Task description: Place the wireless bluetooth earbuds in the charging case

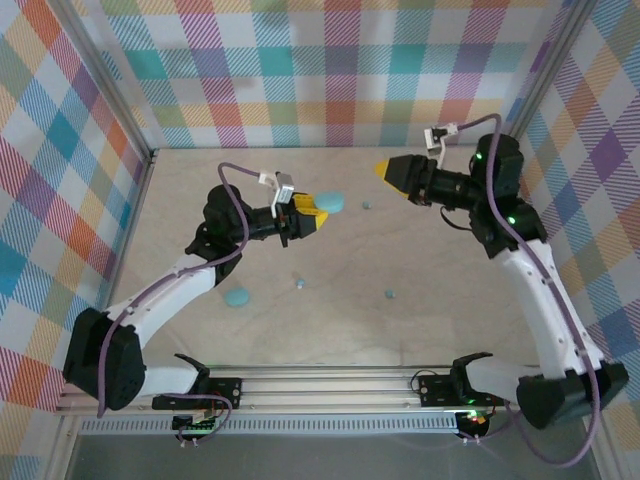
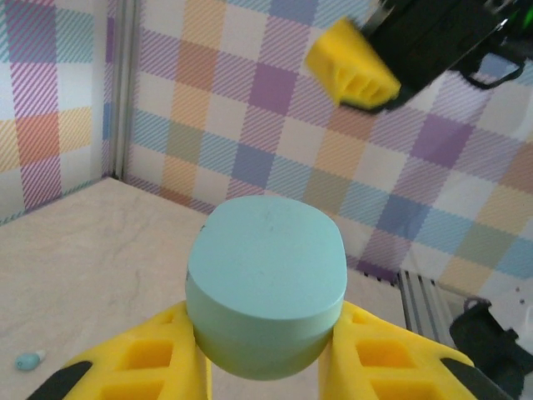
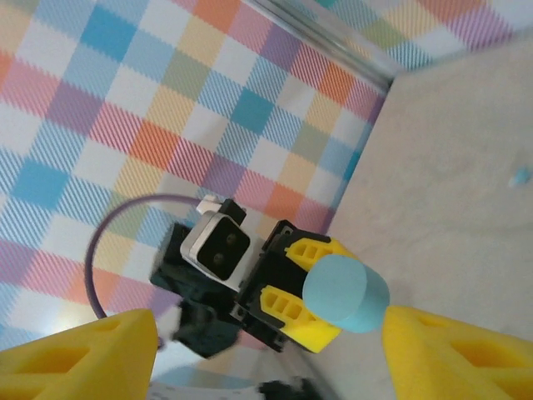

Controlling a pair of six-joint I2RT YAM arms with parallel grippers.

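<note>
The left gripper (image 1: 312, 215) is clamped on a light-blue round charging case (image 2: 266, 275), one yellow finger pressed to each side, with the case's flat face turned outward. It holds the case clear of the table (image 1: 450, 300), a little left of centre, aimed at the other arm. I judge this is meant to steady the case so the other arm can work on it.

The right gripper (image 1: 385, 171) hangs facing it from the far right. Its fingers are spread wide with nothing between them, and there is a clear gap between it and the case.

There are two cases. The second case (image 1: 237, 297) lies flat on the near left of the table, apart from both arms.

Of the wireless bluetooth earbuds I can count three from above, all loose on the table and none in a case:
- one earbud (image 1: 367, 205) just right of the held case
- one earbud (image 1: 300, 284) near the middle
- one earbud (image 1: 390, 294) to its right

None is in a gripper, so the insertion has not begun.
</note>
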